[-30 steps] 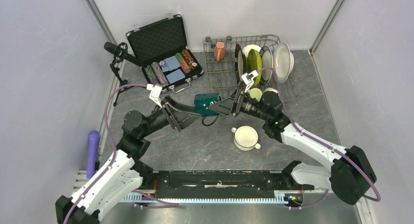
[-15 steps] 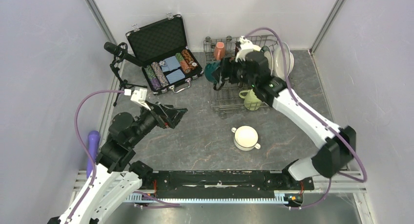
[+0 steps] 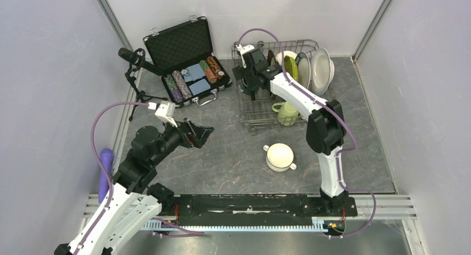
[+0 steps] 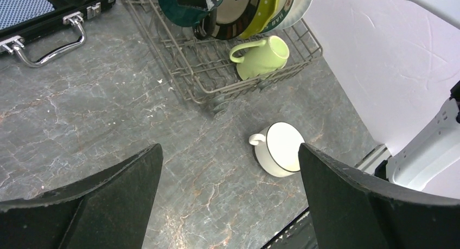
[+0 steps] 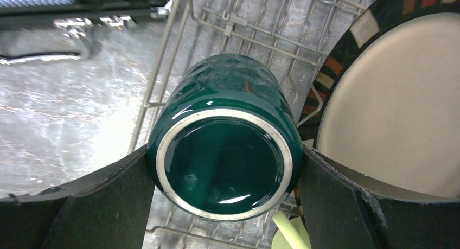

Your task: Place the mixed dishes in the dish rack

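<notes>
My right gripper (image 3: 246,84) is shut on the dark-teal mug (image 5: 225,140), gripping it by the sides over the left part of the grey wire dish rack (image 3: 256,119). The left wrist view also shows the mug (image 4: 184,5). The rack holds a brown-rimmed plate (image 5: 401,97), a lime-green plate (image 3: 289,67), a white bowl (image 3: 322,69) and a light-green mug (image 3: 286,114) lying on its side. A white two-handled cup (image 3: 279,156) stands on the table in front of the rack. My left gripper (image 3: 203,134) is open and empty, left of that cup. The salmon-pink mug is hidden.
An open black case (image 3: 189,60) with poker chips lies left of the rack; its handle (image 4: 49,43) faces the table middle. A microphone on a small tripod (image 3: 133,58) stands at the back left. A purple object (image 3: 105,166) lies by the left wall.
My right arm has carried the teal mug from the table middle up to the rack's back left. My left gripper has drawn back from the mug to the left, open.
</notes>
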